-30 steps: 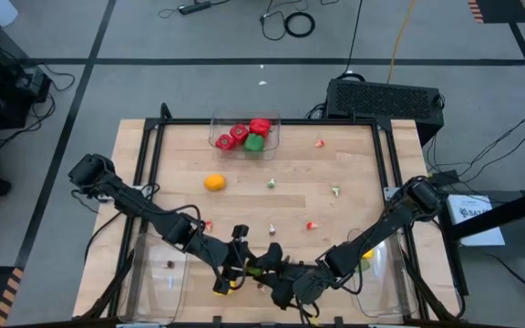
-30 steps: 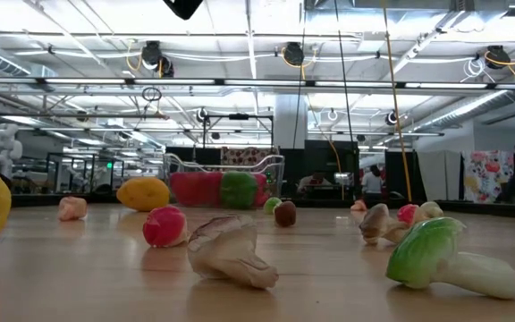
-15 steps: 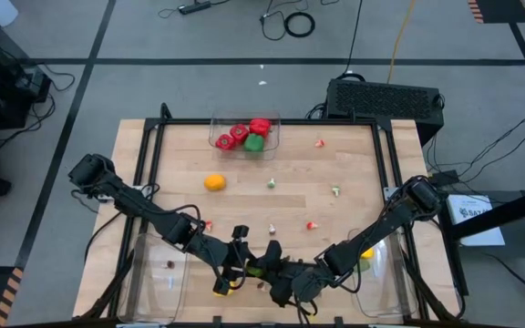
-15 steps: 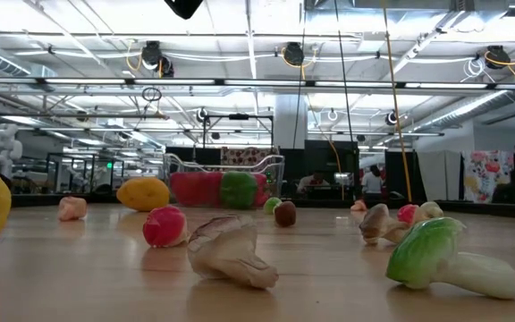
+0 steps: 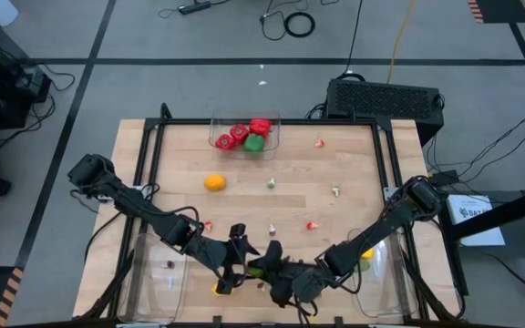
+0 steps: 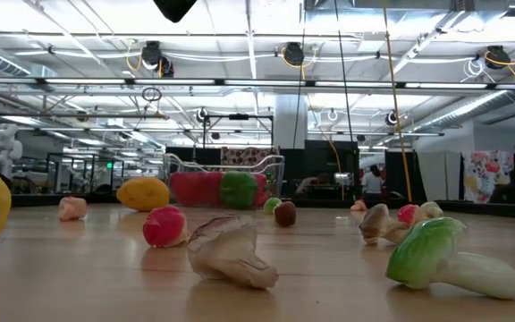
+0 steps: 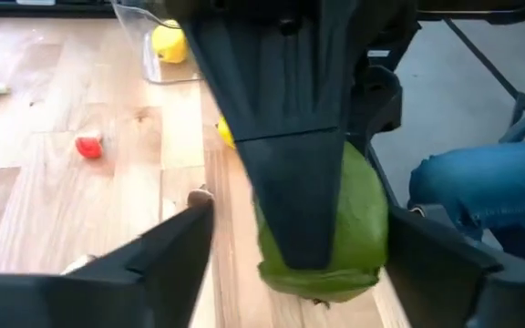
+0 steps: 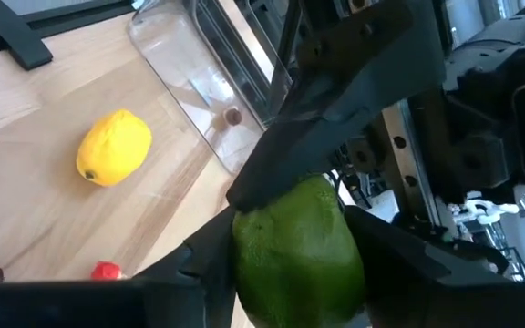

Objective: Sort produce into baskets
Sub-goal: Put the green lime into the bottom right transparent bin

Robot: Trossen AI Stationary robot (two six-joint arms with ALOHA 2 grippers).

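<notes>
Right now the pale wooden table (image 5: 354, 173) carries three clear plastic rectangular baskets: one at the far edge (image 5: 276, 137) with red and green toy peppers in it, one at the near left corner (image 5: 149, 273), and one at the near right corner (image 5: 386, 273) with a yellow lemon inside. Both dark arms reach in and meet between the two near baskets, close to the table's front edge.

The step I'm on looks like a handover. My right pincer (image 5: 272, 273) is clamped on a rounded green toy fruit (image 8: 299, 246), a finger pressed on each side. My left pincer (image 5: 233, 264) stands wide around that same fruit, its left finger clear of the green skin but its right one still up against it in the left wrist view, so the right side alone carries it. The fruit is held well above the boards, with a loose yellow lemon (image 8: 114, 146) and a tiny red bit (image 7: 88, 146) lying near.

To do this well, I'd draw the left arm straight back before the right one moves, so a spread finger doesn't knock the fruit loose. Then I'd lift before travelling and clear the basket wall
</notes>
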